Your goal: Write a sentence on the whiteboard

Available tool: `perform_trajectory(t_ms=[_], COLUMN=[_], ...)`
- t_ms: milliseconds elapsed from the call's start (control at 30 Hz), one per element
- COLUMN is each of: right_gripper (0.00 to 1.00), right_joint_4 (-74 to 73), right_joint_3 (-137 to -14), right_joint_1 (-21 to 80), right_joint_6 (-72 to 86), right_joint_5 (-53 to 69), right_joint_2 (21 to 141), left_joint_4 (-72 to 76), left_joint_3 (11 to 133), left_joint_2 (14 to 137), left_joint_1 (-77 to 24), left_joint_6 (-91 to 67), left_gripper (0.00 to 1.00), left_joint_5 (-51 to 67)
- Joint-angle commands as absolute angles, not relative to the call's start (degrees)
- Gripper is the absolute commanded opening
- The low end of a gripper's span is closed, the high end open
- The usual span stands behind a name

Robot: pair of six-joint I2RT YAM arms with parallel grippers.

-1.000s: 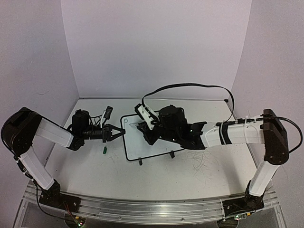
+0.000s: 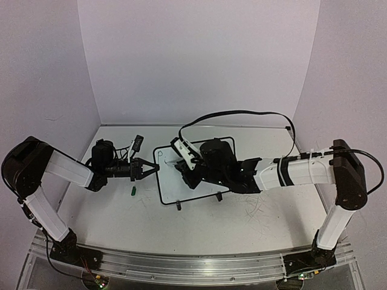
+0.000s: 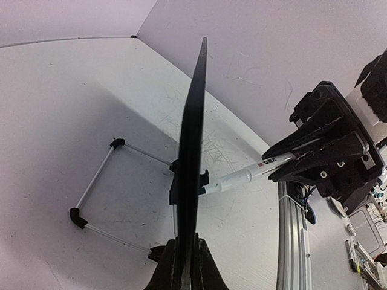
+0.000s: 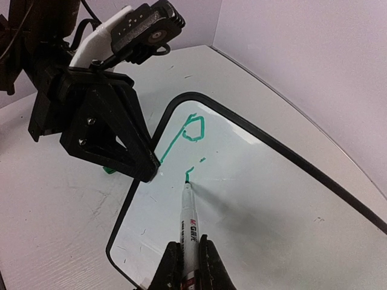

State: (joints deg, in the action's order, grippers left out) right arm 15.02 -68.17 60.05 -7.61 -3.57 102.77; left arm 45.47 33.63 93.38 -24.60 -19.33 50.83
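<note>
**Writing in hand: early, 1st letter only**

Top: board (image 2: 175, 188) is propped on table (image 2: 121, 226), roughly central. Left rim is clamped by L gripper (image 2: 152, 167), jaws closed onto it. R arm (image 2: 290, 172) is laid over upper board. Small green item (image 2: 132, 191), prob. pen cap, is seen just left of board.

L wrist: board is seen edge-on, wire stand (image 3: 97, 199) behind it. Pen (image 3: 245, 177) is pinched in R gripper (image 3: 281, 168), tip at board face.

R wrist: jaws narrow, closed on pen, tip touching board. Of the sentence (image 4: 192, 129), only a green "P" plus a short stroke are down; most is judged outstanding. Next: short strokes rightward, light steady pressure, L clamp needed vs. shove. Much bare board is left to the right.

Surface/room: white table w/ faint grey scuffs; plain pale walls (image 2: 199, 60) on three sides.
</note>
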Motion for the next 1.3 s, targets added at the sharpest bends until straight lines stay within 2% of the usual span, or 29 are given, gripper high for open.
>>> perform_trajectory(t_ms=[0,500,1267], right_gripper=[0.00,0.00,0.00], right_joint_4=[15.93,20.45,20.30], right_joint_3=[-66.98,-66.80,-69.55], right_joint_1=[59.92,59.69,59.66], right_joint_6=[-6.58,-5.64,-5.70], right_joint_5=[-7.98,-11.87,-8.26], right_joint_2=[100.84,100.29,102.80], left_joint_4=[46.47,46.43,46.40], left_joint_3=[34.72,34.49,34.54], left_joint_2=[91.39,91.06,91.01], left_joint_1=[-24.72,-24.79,-24.89], left_joint_6=[-17.85,-17.77,-17.61], left_gripper=[0.00,0.00,0.00], left_joint_5=[51.71,51.89,52.00])
